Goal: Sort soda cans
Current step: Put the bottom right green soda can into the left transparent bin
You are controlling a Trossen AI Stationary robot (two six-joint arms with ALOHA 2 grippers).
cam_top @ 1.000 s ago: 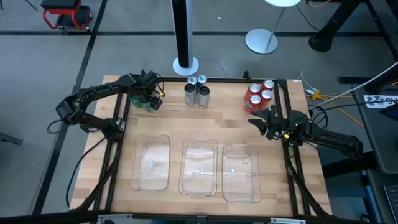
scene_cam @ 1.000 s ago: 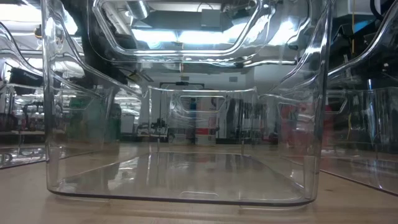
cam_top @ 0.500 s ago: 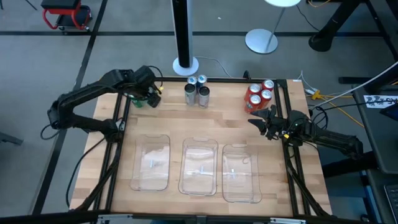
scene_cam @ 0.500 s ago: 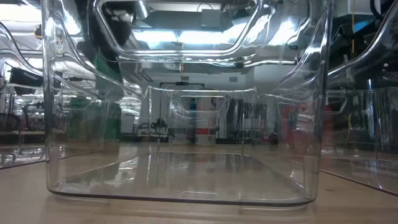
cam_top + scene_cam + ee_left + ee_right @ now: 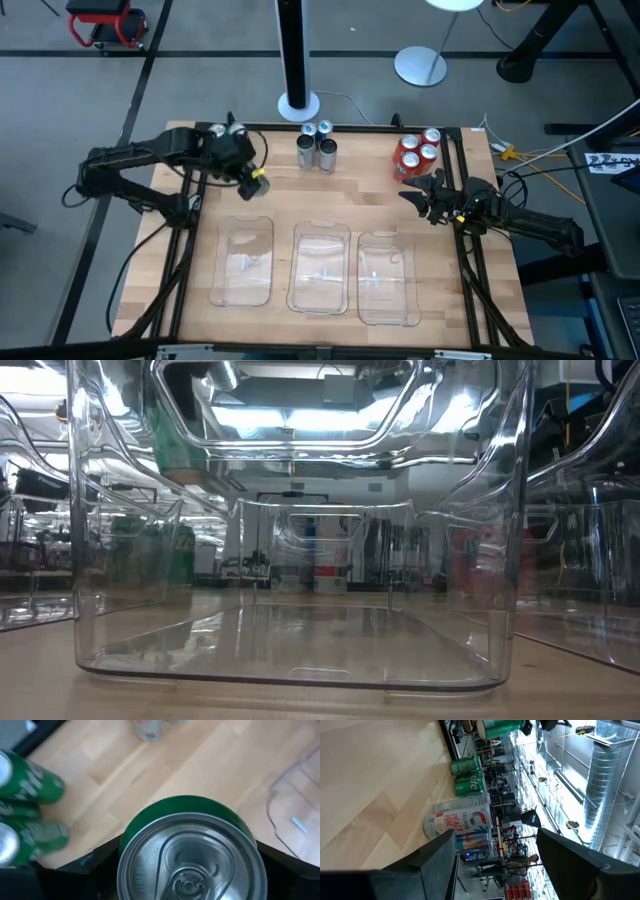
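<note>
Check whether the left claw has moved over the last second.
Yes. In the high view the left claw, shut on a green can, has pulled away from the table's far edge toward the left clear tray. The right claw waits, unmoved.

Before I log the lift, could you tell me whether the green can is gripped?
Yes: the left gripper's fingers flank the green can above the table.

Robotics lab: wooden bench (image 5: pixel 330 190), ceiling ducts (image 5: pixel 607 795).
</note>
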